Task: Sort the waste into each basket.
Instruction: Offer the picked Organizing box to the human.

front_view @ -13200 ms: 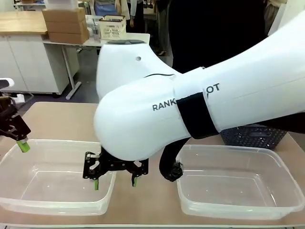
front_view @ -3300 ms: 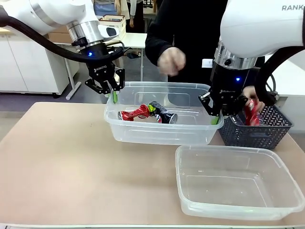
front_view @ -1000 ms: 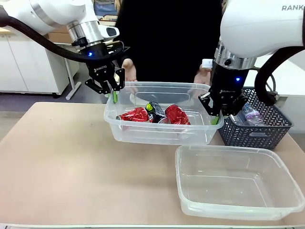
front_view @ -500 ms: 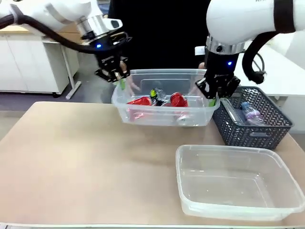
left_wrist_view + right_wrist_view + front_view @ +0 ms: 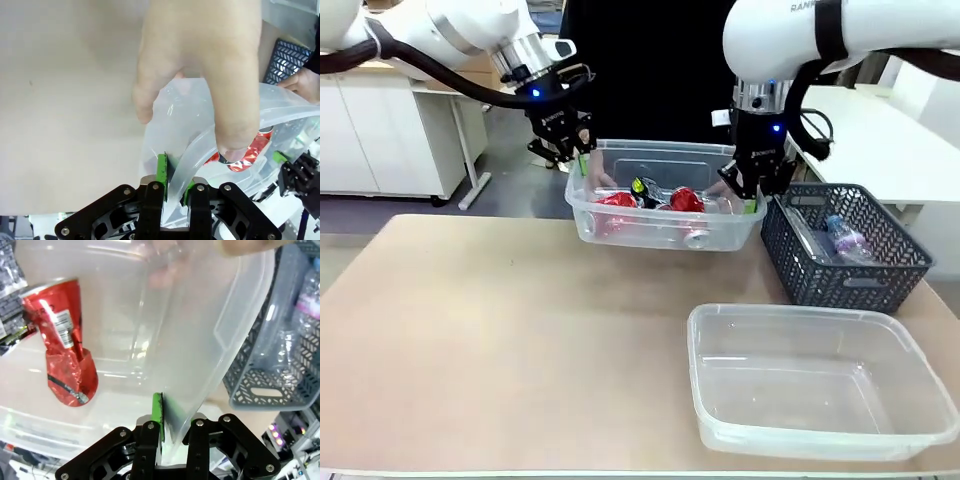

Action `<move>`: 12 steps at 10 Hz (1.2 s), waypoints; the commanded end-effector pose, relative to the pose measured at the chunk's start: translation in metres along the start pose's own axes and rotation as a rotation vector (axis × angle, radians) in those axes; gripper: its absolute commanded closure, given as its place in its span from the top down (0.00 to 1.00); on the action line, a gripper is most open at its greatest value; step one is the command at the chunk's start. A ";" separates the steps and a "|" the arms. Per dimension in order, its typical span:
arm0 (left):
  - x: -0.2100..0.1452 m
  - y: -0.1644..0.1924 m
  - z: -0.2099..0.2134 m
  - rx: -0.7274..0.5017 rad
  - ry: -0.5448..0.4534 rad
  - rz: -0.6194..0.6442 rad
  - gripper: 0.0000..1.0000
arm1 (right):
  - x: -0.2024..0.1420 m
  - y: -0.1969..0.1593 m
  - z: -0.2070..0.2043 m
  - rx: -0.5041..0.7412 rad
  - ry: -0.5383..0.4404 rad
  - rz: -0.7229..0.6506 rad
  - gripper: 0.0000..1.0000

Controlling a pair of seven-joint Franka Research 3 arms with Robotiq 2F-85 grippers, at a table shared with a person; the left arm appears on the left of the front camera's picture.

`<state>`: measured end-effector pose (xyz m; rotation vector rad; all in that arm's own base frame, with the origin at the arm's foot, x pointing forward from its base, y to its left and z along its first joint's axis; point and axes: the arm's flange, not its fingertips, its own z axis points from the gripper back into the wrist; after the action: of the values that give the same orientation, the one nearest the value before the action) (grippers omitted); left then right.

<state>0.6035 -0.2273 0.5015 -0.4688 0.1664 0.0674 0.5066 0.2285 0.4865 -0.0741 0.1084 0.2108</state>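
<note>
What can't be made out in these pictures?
- Left wrist view: most of the crushed cans, covered by the person's hand.
- Front view: how many bottles lie in the dark basket; its mesh wall hides them.
- Front view: how many cans sit in the clear tub; they overlap.
- Right wrist view: the print on the red can, too small and crumpled.

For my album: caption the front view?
Robot's left hand and right hand grip a clear tub of crushed cans by its ends.
</note>
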 end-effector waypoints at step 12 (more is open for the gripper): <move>0.000 -0.002 0.000 0.003 -0.005 -0.025 0.07 | -0.001 -0.005 0.007 -0.002 -0.014 -0.015 0.05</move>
<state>0.6015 -0.2273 0.4975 -0.4474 0.1807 0.0519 0.5096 0.2200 0.4936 -0.0740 0.0931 0.1876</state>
